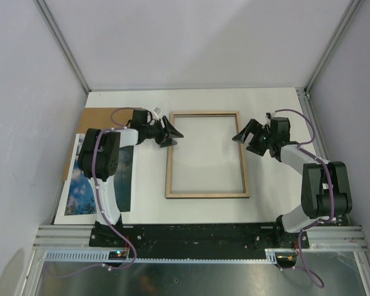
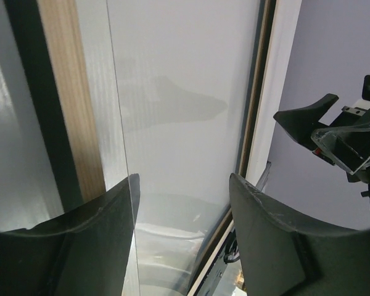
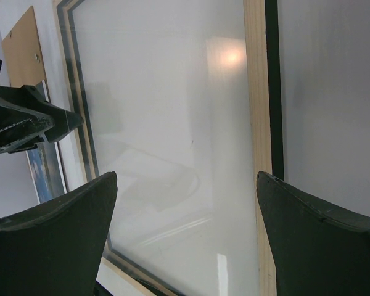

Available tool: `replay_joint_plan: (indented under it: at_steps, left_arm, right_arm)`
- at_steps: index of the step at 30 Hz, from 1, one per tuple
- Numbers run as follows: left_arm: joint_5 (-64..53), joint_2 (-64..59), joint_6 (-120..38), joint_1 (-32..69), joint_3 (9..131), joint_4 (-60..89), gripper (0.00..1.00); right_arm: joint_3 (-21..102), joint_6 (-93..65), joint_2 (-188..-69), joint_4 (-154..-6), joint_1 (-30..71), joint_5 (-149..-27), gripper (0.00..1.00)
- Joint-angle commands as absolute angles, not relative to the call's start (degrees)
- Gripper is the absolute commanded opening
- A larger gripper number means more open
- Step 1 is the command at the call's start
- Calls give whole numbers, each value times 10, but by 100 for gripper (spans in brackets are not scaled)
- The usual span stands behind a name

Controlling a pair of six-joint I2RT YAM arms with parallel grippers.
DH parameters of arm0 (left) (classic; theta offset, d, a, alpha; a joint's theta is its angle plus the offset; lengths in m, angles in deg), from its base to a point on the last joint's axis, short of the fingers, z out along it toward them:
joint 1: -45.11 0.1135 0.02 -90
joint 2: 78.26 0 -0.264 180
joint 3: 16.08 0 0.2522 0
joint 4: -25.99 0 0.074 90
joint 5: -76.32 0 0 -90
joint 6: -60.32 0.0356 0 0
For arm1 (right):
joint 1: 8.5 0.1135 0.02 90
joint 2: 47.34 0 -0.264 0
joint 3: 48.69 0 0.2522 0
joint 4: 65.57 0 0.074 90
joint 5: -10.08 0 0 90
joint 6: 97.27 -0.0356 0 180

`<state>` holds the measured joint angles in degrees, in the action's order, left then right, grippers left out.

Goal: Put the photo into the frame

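The frame (image 1: pixel 206 196) lies flat in the middle of the table, pale wood side up, with its clear pane (image 1: pixel 206 154) inside. My left gripper (image 1: pixel 174 138) hovers open over the frame's upper left edge. The wood rail (image 2: pixel 74 123) runs beside its left finger, and nothing sits between the fingers (image 2: pixel 184 182). My right gripper (image 1: pixel 243 140) stands wide open over the upper right edge, one finger beside the right rail (image 3: pixel 257 92). The photo (image 1: pixel 80 191) lies face up at the left, partly hidden under the left arm.
A brown cardboard board (image 1: pixel 98 117) lies at the back left, behind the photo, and shows again in the right wrist view (image 3: pixel 21 49). Grey walls close the table in on three sides. A black rail (image 1: pixel 197 234) runs along the near edge.
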<state>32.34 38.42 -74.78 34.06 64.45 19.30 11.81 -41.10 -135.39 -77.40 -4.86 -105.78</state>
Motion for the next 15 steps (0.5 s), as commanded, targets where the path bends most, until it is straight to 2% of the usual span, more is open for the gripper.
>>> replay_joint_plan:
  at_steps: [1, 15]
  left_arm:
    - [315, 338, -719, 348, 633, 174, 65]
    - [280, 304, -678, 358, 620, 119, 66]
  right_arm:
    - [118, -400, -1337, -768, -47, -1050, 99]
    - [117, -399, -1338, -768, -47, -1050, 99]
